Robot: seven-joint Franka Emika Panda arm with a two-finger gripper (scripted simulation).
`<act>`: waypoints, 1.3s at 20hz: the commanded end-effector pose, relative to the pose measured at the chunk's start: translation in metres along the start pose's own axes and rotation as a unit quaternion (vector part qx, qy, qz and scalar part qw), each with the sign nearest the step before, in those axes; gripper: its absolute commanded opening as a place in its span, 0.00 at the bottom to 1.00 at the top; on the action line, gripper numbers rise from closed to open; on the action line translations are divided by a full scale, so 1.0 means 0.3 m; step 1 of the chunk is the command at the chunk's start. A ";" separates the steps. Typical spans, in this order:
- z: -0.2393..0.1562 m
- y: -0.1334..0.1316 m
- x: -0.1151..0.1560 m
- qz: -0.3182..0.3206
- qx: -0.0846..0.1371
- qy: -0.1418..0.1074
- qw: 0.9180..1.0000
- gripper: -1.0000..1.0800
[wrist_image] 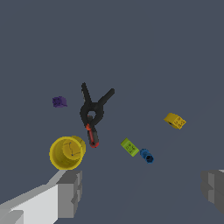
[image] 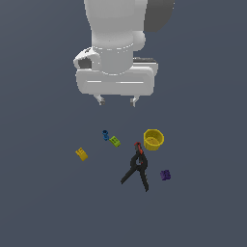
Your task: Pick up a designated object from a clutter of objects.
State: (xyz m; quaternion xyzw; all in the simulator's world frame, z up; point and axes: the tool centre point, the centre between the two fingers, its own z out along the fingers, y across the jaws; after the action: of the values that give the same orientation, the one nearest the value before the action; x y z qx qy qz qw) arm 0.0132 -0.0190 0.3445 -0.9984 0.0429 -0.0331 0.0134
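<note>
The black spring clamp (image: 137, 170) lies flat on the dark floor, its two handle legs splayed toward the viewer like an inverted V and a red-tipped jaw end pointing toward me, beside the yellow cup (image: 153, 139). In the wrist view the clamp (wrist_image: 92, 111) lies past the cup (wrist_image: 67, 152). My gripper (image: 117, 101) hangs open and empty well above the clutter, behind the blue piece (image: 105, 135) and green block (image: 115, 141). One finger (wrist_image: 70, 192) shows on each side of the wrist view.
A yellow block (image: 81, 154) lies toward the exterior view's left and a purple block (image: 165, 174) to the right of the clamp. The wrist view shows the green block (wrist_image: 129, 147), blue piece (wrist_image: 146, 155), yellow block (wrist_image: 175, 120) and purple block (wrist_image: 59, 102).
</note>
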 end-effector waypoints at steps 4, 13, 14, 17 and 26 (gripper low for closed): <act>-0.002 0.008 0.003 0.001 0.001 0.001 1.000 0.96; -0.022 0.056 0.012 0.005 0.004 0.010 1.000 0.96; -0.021 0.055 0.012 0.005 0.004 0.009 1.000 0.96; -0.009 0.048 0.018 0.006 0.004 0.008 1.000 0.96; 0.107 0.004 0.082 0.021 0.002 0.002 1.000 0.96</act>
State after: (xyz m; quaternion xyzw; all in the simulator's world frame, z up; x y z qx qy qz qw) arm 0.0350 -0.0247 0.3221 -0.9974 0.0604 -0.0368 0.0160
